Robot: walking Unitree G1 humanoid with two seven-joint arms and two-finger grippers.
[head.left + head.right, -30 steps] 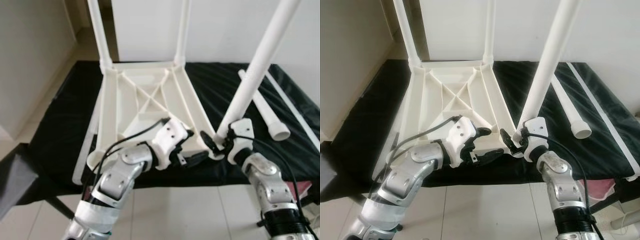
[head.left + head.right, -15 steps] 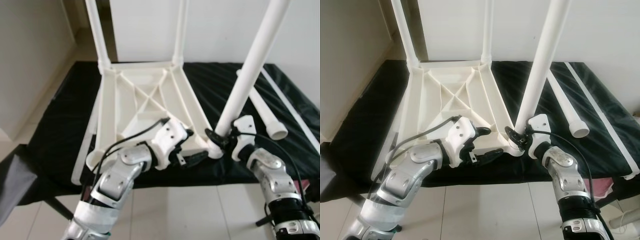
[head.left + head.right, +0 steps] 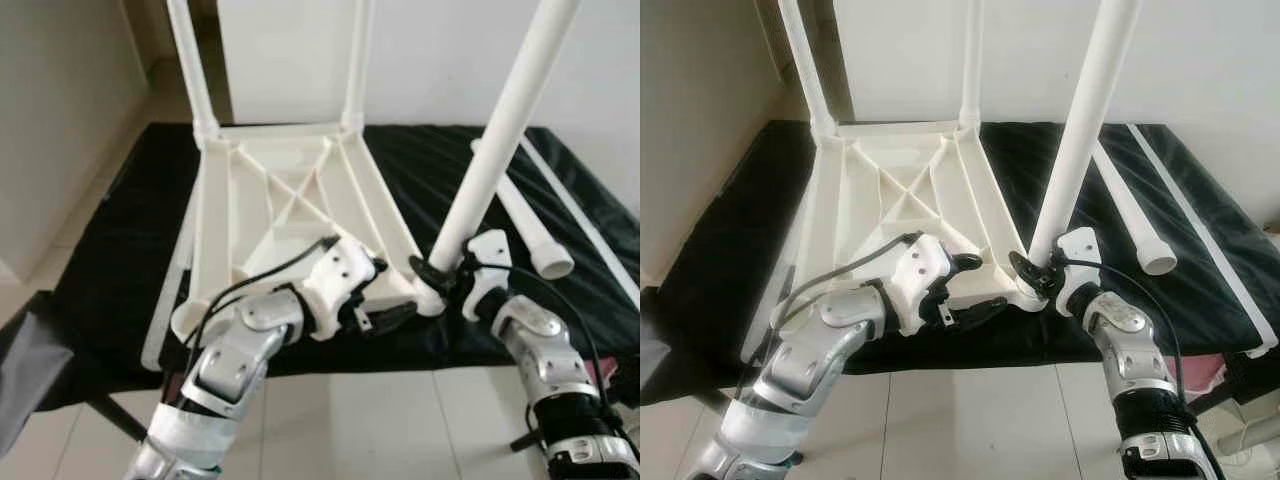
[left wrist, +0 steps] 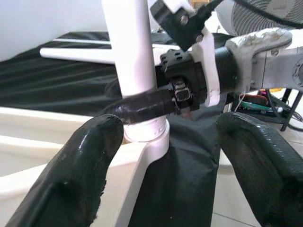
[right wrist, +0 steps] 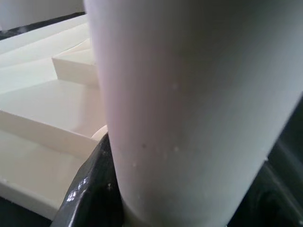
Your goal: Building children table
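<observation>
Nearest, the left gripper (image 3: pixel 385 318) is held open against the near edge of the upturned white table top (image 3: pixel 285 205). Beside it, the right gripper (image 3: pixel 1025 272) is clamped around the base of a white leg (image 3: pixel 1080 125) seated in the near right corner socket. Farther back, two fitted legs (image 3: pixel 190 65) stand upright, and one loose leg (image 3: pixel 528 228) lies on the black cloth (image 3: pixel 130 250).

Silver jointed arms, white wrist housings, black looping cables, thick black rubbery-looking tool fingers (image 4: pixel 75 189), possibly textured.
</observation>
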